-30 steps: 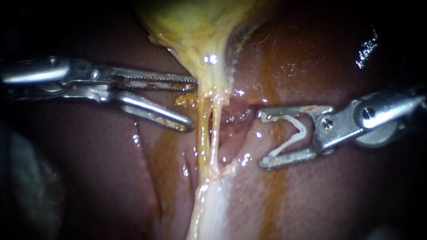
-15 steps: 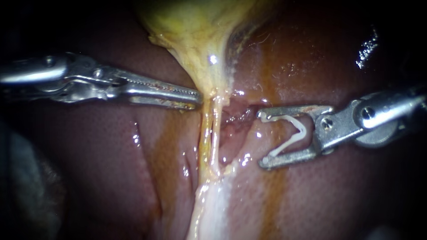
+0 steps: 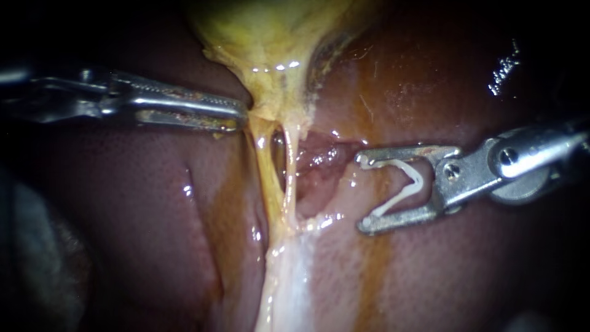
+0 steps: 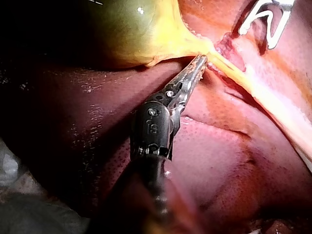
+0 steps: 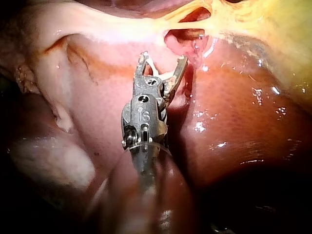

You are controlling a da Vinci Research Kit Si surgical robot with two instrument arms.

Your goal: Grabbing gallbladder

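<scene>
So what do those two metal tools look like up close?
Both are shiny silver metal. The left instrument has long, slim, tapering jaws flecked with brownish residue, behind them a small pinned hinge. The right instrument ends in a squarer fork of two flat jaws, with a screw head and a round joint behind.

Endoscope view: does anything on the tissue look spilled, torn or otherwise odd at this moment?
Yes. Yellow-brown wet streaks stain the reddish-brown liver below the yellow gallbladder, as if fluid had spilled. Below the left instrument, whose jaws are shut on the gallbladder, two thin yellow strands stand apart with a gap.
</scene>
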